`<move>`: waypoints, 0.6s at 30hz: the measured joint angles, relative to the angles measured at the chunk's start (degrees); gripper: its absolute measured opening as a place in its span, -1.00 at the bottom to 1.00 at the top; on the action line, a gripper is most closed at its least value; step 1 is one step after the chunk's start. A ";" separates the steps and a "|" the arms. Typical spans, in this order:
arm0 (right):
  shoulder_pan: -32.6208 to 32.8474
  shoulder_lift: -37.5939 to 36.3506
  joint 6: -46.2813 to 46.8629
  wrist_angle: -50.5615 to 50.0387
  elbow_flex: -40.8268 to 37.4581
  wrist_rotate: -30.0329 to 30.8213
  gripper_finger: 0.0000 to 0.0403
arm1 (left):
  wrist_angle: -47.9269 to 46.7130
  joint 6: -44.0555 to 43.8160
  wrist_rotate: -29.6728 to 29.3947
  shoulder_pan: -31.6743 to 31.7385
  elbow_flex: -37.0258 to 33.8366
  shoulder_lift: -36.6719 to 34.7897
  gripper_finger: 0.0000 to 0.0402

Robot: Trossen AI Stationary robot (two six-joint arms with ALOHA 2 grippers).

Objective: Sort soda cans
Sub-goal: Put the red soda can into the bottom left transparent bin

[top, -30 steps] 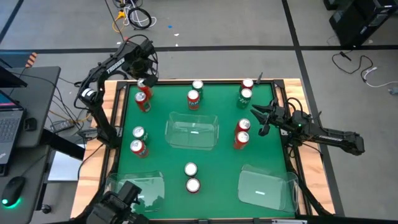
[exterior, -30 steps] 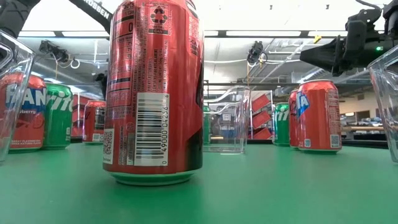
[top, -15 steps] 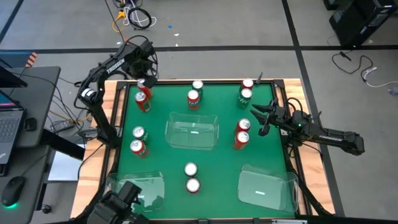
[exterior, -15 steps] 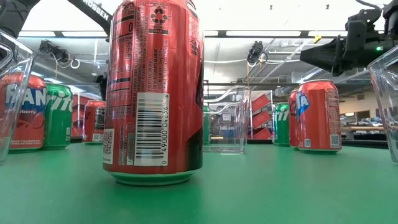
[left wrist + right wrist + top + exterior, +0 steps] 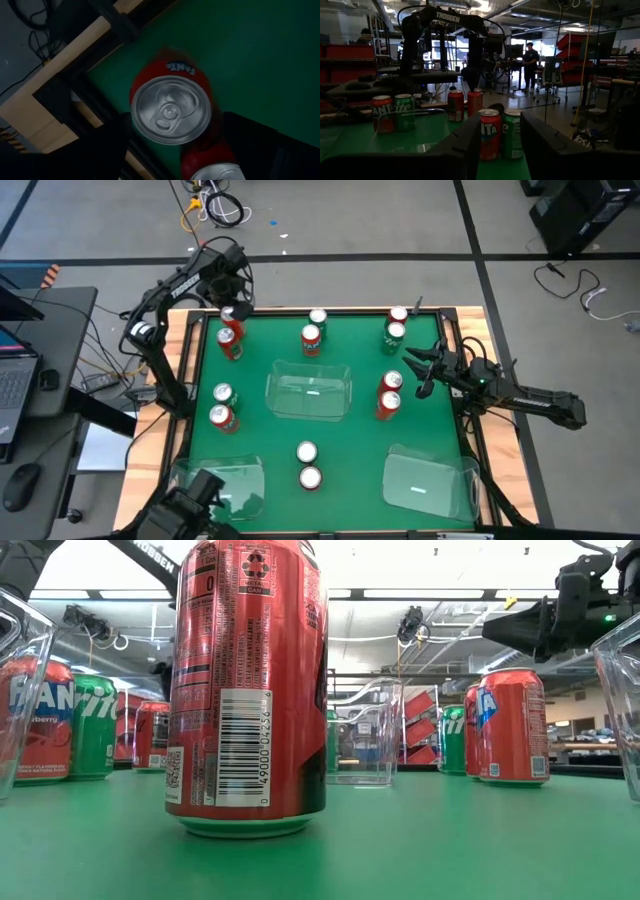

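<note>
Several red and green soda cans stand upright on the green mat (image 5: 355, 430). At the far left corner my left gripper (image 5: 233, 308) points down, open, over a red Fanta can (image 5: 170, 112). Its two fingers stand close on either side of that can, and I cannot see them touching it. A second red can (image 5: 215, 172) stands right beside it. My right gripper (image 5: 416, 370) waits open and level at the right edge, near two red cans (image 5: 390, 392). Its wrist view shows a red can (image 5: 490, 132) and a green can (image 5: 511, 132) ahead.
A clear bin (image 5: 309, 390) stands mid-table, and two more stand at the near right (image 5: 428, 480) and near left (image 5: 215, 480). Two cans (image 5: 308, 465) stand near the front, the nearer one (image 5: 248, 690) filling the low view. Others stand along the far edge (image 5: 312, 330) and at the left (image 5: 221, 406).
</note>
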 joint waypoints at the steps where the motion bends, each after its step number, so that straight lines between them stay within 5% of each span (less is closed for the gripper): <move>1: 0.02 0.00 0.00 -0.01 0.00 0.00 -0.38 | 0.05 0.01 0.00 0.20 0.00 0.00 0.59; 18: 0.02 0.00 0.00 -0.02 0.00 0.00 -0.38 | 0.58 0.05 1.29 0.49 0.14 3.67 0.59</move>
